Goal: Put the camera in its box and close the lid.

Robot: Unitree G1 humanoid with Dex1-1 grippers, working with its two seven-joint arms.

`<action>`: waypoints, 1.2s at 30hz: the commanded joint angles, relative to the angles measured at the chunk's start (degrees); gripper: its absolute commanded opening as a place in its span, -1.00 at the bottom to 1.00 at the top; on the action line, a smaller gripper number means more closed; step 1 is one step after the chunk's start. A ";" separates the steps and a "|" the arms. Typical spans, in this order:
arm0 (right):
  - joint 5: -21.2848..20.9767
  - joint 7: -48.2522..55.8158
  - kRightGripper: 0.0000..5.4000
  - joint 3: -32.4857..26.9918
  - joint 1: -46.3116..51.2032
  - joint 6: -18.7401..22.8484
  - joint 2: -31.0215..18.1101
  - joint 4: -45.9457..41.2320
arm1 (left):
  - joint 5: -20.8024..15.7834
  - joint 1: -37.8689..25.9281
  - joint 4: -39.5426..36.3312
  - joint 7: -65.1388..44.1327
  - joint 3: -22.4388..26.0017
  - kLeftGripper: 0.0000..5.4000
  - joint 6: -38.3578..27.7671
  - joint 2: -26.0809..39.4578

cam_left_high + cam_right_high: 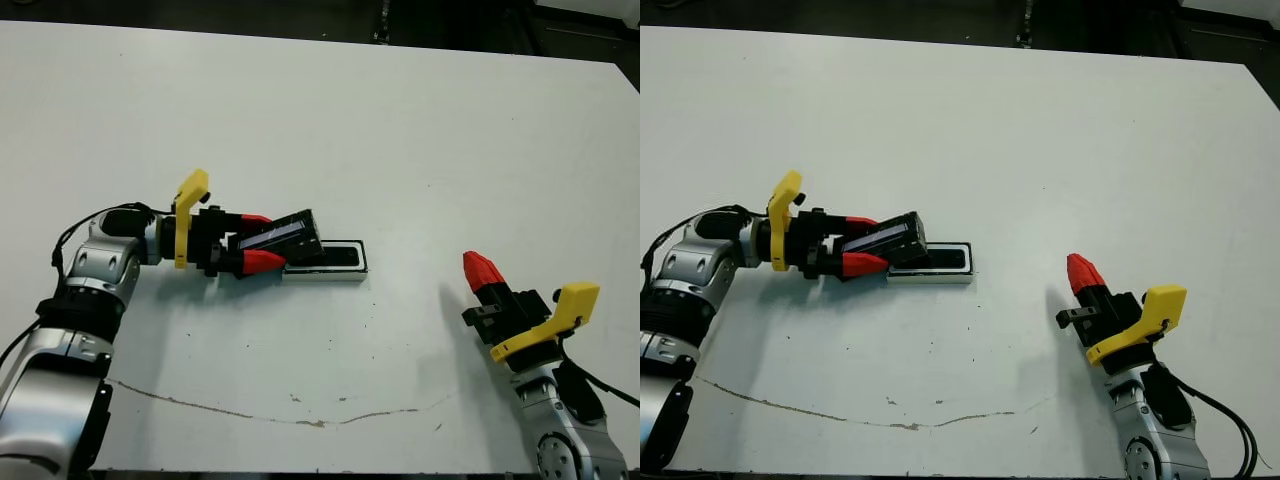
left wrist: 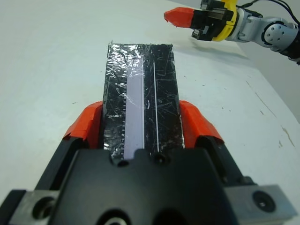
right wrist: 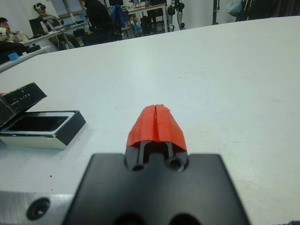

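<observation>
Camera (image 3: 36,123) already sits dark inside the box (image 1: 345,273) mid-table, so the left gripper (image 1: 262,242) pinches the lid (image 1: 285,238) tilted over its near end – ready to drop – while the right gripper (image 1: 480,270), fingers together and empty, waits well apart.

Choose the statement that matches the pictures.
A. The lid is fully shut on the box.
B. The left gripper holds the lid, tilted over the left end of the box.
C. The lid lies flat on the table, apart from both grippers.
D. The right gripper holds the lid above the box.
B: the left gripper clamps the lid, which slants over the left end of the box; the right gripper is shut and empty.
</observation>
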 commanded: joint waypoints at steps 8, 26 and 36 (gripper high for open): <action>0.25 -0.63 -1.00 -0.14 0.51 1.59 -0.65 -0.21 | 1.56 5.10 -3.17 2.95 -2.23 0.17 0.18 -1.76; 0.21 -0.08 -1.00 -0.38 0.58 1.12 -0.67 0.12 | 2.47 8.57 -8.10 8.67 -4.88 0.17 -2.55 -2.43; -0.27 -0.51 -1.00 -0.32 0.66 1.46 -0.80 -0.37 | 5.66 4.74 -5.44 8.34 -9.02 0.17 -4.43 -3.33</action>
